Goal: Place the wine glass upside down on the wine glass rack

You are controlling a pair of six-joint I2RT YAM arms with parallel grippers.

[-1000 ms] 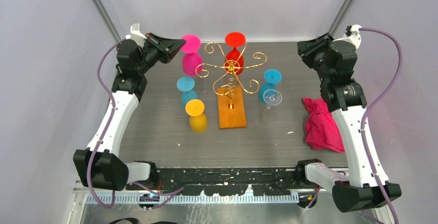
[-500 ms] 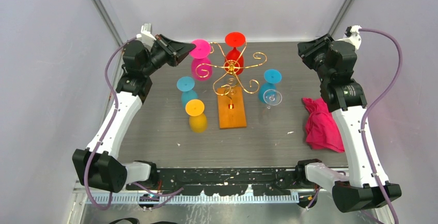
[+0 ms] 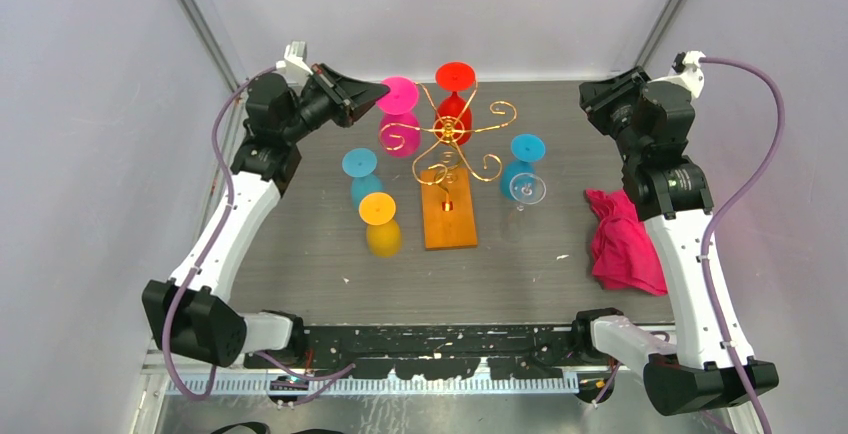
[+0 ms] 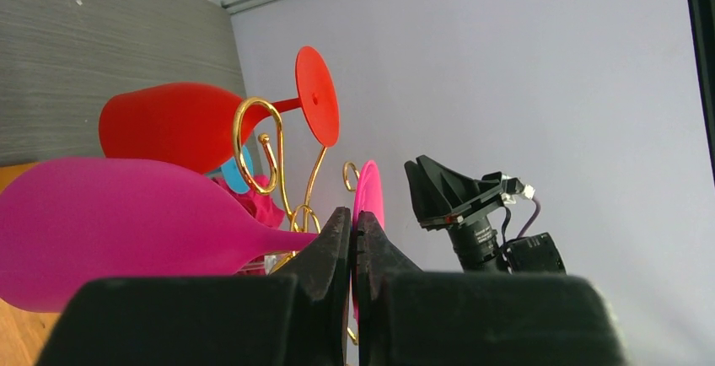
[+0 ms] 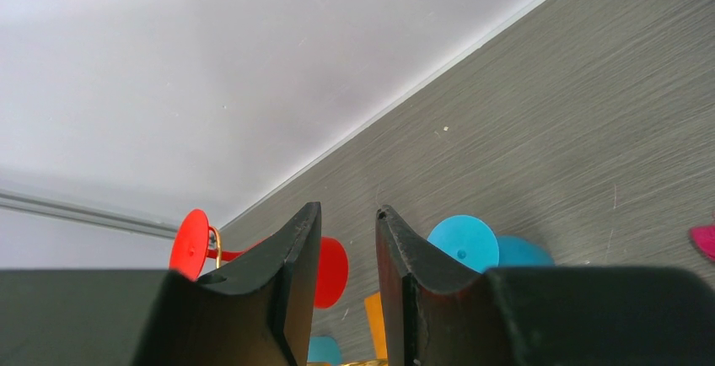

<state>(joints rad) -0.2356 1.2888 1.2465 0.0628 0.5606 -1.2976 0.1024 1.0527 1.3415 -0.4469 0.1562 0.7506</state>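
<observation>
Wine glass — pink, inverted — seemingly foot-pinched by left gripper

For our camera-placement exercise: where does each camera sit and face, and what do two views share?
Top external: above and behind the arms, looking down at the table; both show.
Left wrist: along the shut left end effector gripping the pink wine glass, toward the wine glass rack.
Right wrist: past the open right end effector toward the table's far edge.
All share the red glass.
</observation>
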